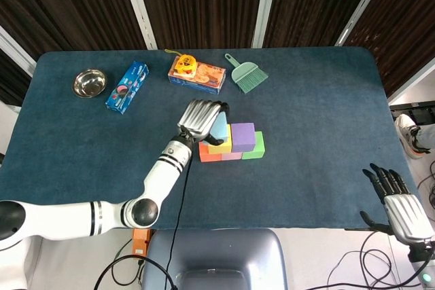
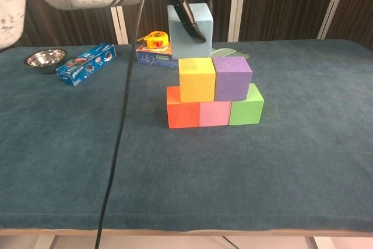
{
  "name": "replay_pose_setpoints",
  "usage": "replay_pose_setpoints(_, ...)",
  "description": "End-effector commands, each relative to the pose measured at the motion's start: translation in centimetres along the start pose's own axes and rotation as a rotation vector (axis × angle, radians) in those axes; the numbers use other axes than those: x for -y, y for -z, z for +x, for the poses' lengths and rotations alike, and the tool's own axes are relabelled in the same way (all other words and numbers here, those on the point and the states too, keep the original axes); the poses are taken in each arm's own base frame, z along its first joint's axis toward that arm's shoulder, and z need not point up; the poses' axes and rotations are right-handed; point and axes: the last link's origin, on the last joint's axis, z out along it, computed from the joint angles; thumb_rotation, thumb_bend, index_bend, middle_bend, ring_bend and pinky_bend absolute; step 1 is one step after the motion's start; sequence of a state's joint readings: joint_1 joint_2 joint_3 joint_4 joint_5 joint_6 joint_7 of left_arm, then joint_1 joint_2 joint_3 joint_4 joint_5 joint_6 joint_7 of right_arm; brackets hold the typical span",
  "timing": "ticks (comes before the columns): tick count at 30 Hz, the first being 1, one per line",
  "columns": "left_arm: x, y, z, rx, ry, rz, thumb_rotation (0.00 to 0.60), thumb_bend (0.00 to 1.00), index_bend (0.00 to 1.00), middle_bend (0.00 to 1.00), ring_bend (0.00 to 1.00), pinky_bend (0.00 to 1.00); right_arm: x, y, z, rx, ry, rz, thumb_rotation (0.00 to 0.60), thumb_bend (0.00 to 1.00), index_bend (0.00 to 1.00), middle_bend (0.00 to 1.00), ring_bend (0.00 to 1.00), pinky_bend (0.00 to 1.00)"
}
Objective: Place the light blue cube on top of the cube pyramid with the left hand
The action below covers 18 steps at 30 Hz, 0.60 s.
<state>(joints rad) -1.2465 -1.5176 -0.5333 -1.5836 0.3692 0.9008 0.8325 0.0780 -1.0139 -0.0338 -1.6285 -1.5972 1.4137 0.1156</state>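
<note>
Left hand (image 1: pixel 201 117): grips the light blue cube (image 2: pixel 190 31), fingers wrapped around its sides.
Light blue cube: held in the air above the cube pyramid (image 2: pixel 214 91), over the yellow cube (image 2: pixel 196 79), apart from it.
Cube pyramid: 3 cubes below, 2 on top.
Right hand (image 1: pixel 401 210): well right of the pyramid, at the table's near right corner, fingers spread, holding nothing.
</note>
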Motion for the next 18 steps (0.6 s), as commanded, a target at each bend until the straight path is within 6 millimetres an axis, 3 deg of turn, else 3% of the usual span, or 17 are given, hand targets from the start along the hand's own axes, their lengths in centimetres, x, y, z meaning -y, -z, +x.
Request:
replay_pose_setpoints(1,-1.2,-2.0,0.2,0.031,0.001,-0.019,0.6,0.29,0.47,0.57,0.52,0.58,-0.2,-0.1,0.1,0.002,-0.003,-0.009,0.6,0.21,0.0,0.0,0.0,0.0)
replay_pose_setpoints(8,-2.0,-4.2,-0.4,0.018,-0.016,-0.06,0.6,0.36,0.47,0.57,0.52,0.58,-0.7,-0.3,0.0,0.015,-0.008,-0.026,0.6,0.21,0.0,0.0,0.0,0.0)
replay_pose_setpoints(18,-1.5,-4.9,-0.2,0.016,0.011,-0.084,0.6,0.37,0.47,0.57,0.52,0.58,-1.2,-0.5,0.2,0.01,-0.019,-0.052,0.6,0.21,0.0,0.0,0.0,0.0)
